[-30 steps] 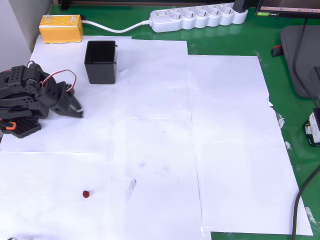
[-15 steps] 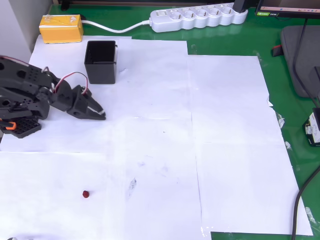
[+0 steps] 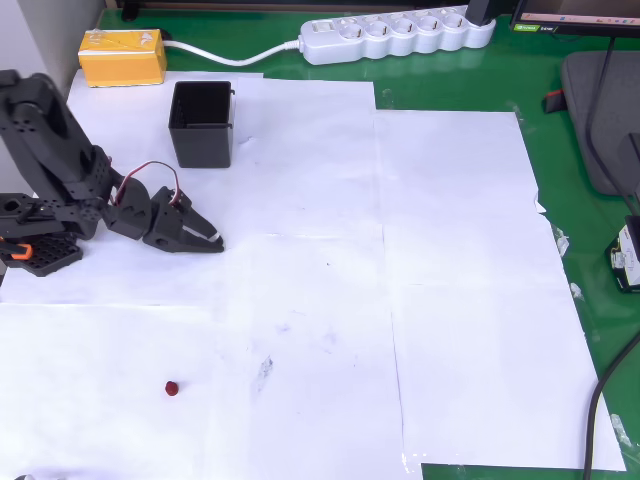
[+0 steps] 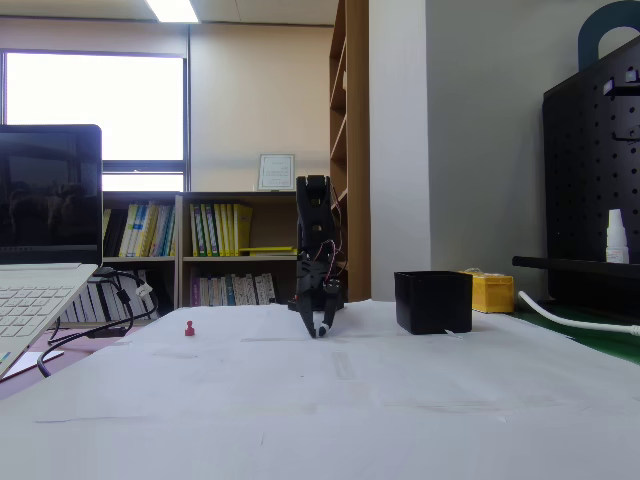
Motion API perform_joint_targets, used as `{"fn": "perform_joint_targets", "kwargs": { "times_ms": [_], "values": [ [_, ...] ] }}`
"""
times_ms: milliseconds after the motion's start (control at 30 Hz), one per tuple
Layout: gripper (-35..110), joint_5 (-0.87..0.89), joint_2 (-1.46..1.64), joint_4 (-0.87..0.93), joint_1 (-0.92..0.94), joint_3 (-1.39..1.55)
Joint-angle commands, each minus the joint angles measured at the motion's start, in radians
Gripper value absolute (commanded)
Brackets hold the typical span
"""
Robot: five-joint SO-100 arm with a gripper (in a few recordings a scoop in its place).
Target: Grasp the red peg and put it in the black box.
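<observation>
My gripper point(image 3: 213, 240) hangs low over the bench point(image 3: 460, 300), empty, fingers looking nearly pressed together. The red peg point(image 3: 172, 387) lies well apart from it toward the overhead view's lower edge, the black box point(image 3: 201, 124) just beyond my arm. The peg is tiny; a slightly off descent could nudge it rolling away.

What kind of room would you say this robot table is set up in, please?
Most likely an office or a study-like lab. The fixed view shows bookshelves full of books under a window, a laptop at the table's edge, and a black pegboard. A power strip lies on the green mat.
</observation>
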Motion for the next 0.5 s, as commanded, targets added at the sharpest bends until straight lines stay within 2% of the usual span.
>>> {"fn": "perform_joint_targets", "kwargs": {
  "times_ms": [0,467],
  "values": [
    [0,0.000,0.114,-0.147,-0.002,-0.032],
    [0,0.037,0.709,-0.781,0.003,0.152]
  ]
}}
